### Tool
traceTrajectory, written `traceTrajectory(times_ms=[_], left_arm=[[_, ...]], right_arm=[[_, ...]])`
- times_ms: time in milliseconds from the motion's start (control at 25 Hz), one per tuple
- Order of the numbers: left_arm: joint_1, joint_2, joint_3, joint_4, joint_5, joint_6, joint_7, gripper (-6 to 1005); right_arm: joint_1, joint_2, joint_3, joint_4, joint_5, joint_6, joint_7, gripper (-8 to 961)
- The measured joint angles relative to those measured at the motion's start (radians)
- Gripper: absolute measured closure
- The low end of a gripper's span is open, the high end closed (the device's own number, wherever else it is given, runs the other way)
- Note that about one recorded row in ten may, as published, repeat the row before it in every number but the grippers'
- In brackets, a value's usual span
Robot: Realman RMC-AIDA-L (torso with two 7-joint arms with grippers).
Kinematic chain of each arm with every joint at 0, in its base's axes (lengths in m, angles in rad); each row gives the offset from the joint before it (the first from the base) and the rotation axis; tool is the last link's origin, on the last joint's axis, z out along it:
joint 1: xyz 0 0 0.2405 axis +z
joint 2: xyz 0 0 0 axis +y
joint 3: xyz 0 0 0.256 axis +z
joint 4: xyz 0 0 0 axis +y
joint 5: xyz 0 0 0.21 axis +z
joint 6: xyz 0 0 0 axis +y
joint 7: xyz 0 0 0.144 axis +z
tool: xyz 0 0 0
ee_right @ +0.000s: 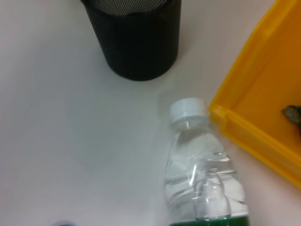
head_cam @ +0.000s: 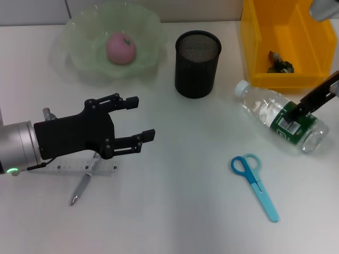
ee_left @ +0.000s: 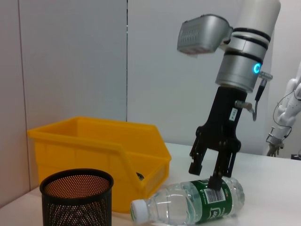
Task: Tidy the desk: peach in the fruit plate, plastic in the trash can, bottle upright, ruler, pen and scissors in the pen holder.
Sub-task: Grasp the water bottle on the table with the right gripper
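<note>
The bottle (head_cam: 279,117) lies on its side on the white bench (head_cam: 180,201), just in front of the yellow bin (head_cam: 286,39). Its white cap points toward the black mesh pen holder (head_cam: 197,63). The right claw (ee_left: 209,175) comes down from above onto the green label part of the bottle. Its fingers are spread, both over the top of the bottle, and one finger (ee_left: 217,181) touches the label. It is not pinching the bottle yet. In the right wrist view the bottle's cap sits near the corner of the yellow bin, with the pen holder a bit farther off.

The left claw (head_cam: 136,119) hangs over the left part of the bench, well apart from the bottle. Its fingers are spread wide and hold nothing. Under this arm lie the clear ruler (head_cam: 79,168) and the pen (head_cam: 82,186), and the pen crosses the ruler.

The pink peach (head_cam: 121,48) sits in the pale green fruit plate (head_cam: 143,26) at the back. A small crumpled thing (head_cam: 279,63) lies inside the yellow bin. The blue scissors (head_cam: 255,184) lie flat on the bench, in front of the bottle and apart from it.
</note>
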Motion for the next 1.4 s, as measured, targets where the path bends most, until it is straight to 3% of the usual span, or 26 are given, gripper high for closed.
traceTrajectory(times_ms=[280,960,1400], left_arm=[[-0.002,0.000,0.000,0.000,0.000,-0.001,0.000,204],[-0.004,0.000,0.000,0.000,0.000,-0.004,0.000,204],[-0.006,-0.002,0.000,0.000,0.000,-0.011,0.001,204]], right_arm=[[0.002,0.002,-0.078,0.062,-0.002,0.077,0.019,183],[0.023,0.002,-0.091,0.173,-0.002,0.160,0.020,178],[0.015,0.005,-0.118,0.169,0.008,0.160,0.007,181]])
